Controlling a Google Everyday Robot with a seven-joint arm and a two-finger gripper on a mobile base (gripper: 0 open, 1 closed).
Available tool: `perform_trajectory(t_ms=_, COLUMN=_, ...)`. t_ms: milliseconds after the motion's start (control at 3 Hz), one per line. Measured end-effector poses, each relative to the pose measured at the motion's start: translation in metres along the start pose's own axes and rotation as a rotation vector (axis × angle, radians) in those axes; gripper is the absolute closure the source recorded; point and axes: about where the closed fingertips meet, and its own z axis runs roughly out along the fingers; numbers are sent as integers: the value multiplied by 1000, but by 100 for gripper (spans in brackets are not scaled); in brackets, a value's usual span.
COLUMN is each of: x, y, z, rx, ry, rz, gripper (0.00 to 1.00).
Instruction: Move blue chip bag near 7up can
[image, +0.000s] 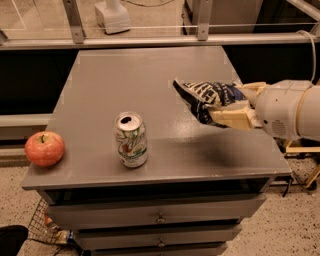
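Observation:
The blue chip bag (204, 98), dark blue crumpled foil with white markings, hangs in the air above the right half of the grey cabinet top (145, 70). My gripper (231, 106) comes in from the right edge and is shut on the bag's right end, its cream fingers (231, 119) above and below the foil. The 7up can (131, 139) stands upright near the front edge, left of centre, well to the left of and below the bag. The bag's shadow falls on the top between can and gripper.
A red apple (44, 148) sits at the front left corner of the cabinet top. The cabinet has drawers (160, 218) below its front edge. A metal rail and glass barrier (150, 40) run behind it. A wire basket (47, 230) stands on the floor at lower left.

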Motion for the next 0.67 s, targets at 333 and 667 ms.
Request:
perform_trajectory(t_ms=333, x=7, y=14, z=-3, rx=-9, ry=40, rz=1, gripper=100)
perform_trajectory(t_ms=667, x=6, y=30, z=2, rx=-46, ry=96, rz=-23, gripper=100)
